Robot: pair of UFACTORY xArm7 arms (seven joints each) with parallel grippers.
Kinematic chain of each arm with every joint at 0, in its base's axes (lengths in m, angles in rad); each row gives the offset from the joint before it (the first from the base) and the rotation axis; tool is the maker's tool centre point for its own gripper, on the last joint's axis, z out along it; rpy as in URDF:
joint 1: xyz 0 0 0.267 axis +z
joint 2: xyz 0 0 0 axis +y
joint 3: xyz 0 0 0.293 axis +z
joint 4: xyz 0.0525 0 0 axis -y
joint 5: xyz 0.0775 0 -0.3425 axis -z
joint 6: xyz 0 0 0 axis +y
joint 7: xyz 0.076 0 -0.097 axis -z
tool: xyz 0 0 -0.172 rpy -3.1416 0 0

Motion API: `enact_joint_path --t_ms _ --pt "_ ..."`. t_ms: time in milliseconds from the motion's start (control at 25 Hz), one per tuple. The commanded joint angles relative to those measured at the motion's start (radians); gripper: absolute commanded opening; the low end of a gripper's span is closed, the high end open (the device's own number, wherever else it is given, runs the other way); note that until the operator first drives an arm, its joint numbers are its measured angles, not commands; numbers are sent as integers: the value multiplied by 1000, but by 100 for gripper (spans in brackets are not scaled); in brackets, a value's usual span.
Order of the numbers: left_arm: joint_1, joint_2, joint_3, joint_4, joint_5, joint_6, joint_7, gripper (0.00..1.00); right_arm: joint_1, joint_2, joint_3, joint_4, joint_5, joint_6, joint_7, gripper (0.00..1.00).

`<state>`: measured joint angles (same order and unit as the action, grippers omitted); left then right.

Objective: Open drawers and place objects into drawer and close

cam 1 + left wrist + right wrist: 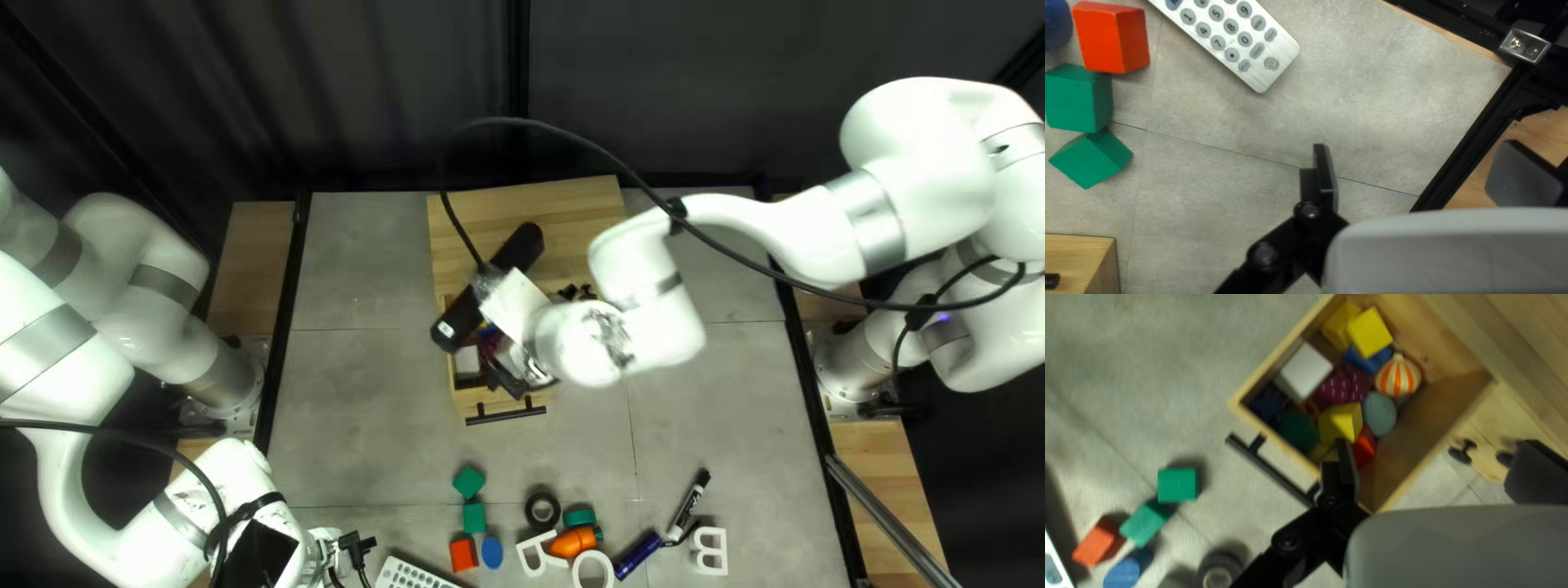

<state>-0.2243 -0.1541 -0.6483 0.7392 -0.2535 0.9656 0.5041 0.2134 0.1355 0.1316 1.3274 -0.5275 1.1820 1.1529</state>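
Observation:
In the top left view, my right gripper (463, 318) is above the open drawer, its fingertips hidden. My left gripper (261, 553) is low at the left. The drawer's handle (506, 415) faces the near side. In the right wrist view, my right gripper (1441, 467) is open, one finger overlapping the drawer (1421, 476). Inside lie yellow blocks (1370, 332), a white block (1304, 372), a striped ball (1398, 378) and a grey-blue oval (1379, 414). In the left wrist view, my left gripper (1424, 172) stands open, nothing between its fingers.
Outside the drawer lie green blocks (469, 481), an orange-red block (464, 554), a blue oval (492, 552), a black ring (542, 507), an orange toy (574, 541), white letters (710, 550), a marker (688, 507) and a remote (1227, 35). The wooden cabinet (588, 207) is behind.

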Motion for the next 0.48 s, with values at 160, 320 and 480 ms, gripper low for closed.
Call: enact_joint_path --t_ms 160,320,480 --pt "0 0 0 0 0 0 0 100 88 -115 93 -156 32 6 -114 100" --pt "0 0 0 0 0 0 0 100 140 -134 147 -200 45 -18 -223 100" --pt "0 0 0 0 0 0 0 100 191 -65 199 -166 21 -29 -333 100"
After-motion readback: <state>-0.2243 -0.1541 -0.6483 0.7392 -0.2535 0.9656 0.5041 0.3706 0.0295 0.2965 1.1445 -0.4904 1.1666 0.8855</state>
